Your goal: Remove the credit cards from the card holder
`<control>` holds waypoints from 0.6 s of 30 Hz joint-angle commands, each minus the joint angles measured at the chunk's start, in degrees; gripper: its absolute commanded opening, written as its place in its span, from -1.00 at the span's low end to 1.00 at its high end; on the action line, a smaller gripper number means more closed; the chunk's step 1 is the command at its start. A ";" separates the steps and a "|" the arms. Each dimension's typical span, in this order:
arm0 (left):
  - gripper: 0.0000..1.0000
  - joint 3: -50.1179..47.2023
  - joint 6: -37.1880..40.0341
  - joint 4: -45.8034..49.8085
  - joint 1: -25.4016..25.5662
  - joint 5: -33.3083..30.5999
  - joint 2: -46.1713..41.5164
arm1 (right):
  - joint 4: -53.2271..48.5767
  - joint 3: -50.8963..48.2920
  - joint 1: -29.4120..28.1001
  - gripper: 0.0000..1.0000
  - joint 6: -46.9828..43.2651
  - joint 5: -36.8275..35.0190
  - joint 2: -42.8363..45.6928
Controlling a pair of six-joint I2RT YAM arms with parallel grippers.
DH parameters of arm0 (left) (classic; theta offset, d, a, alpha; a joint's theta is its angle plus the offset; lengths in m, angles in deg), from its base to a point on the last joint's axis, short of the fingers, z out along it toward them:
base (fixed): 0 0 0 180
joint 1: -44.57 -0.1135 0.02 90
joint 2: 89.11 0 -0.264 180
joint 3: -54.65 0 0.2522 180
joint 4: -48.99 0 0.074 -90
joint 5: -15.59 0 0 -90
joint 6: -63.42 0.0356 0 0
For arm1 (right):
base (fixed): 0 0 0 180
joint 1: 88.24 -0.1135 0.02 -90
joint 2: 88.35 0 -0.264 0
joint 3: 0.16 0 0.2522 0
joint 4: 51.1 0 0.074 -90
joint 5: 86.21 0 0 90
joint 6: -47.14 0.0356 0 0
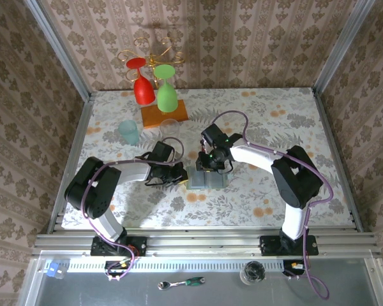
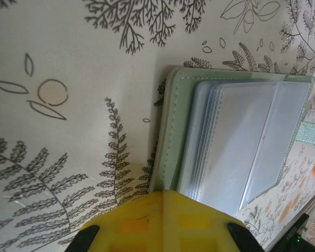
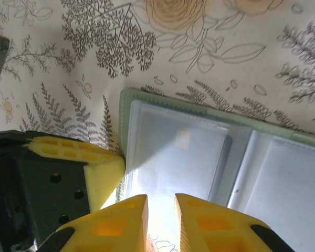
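My two pincers meet over the card holder (image 1: 207,179), which lies open like a book a little below the middle of the flowered table (image 1: 274,121), its sage-green cover flat on the cloth and its bluish-grey pocket panels (image 3: 173,157) facing up. My left pincer (image 2: 163,210) comes in from the holder's 9 o'clock with its yellow fingers pressed together, their tip resting on the cover's near edge beside the stack of clear sleeves (image 2: 241,142). My right pincer (image 3: 161,220) hangs over the holder from its 12 o'clock, fingers a narrow slit apart above the left-hand panel, with nothing I can make out between them. I cannot tell whether cards sit in the pockets. Towards 10 o'clock from the holder stands a teal cup (image 1: 129,132).
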 commanded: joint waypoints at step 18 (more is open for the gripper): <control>-0.95 -0.75 -0.36 0.20 0.02 0.30 1.40 | 6.28 -3.24 -0.73 -0.51 7.39 5.16 -3.59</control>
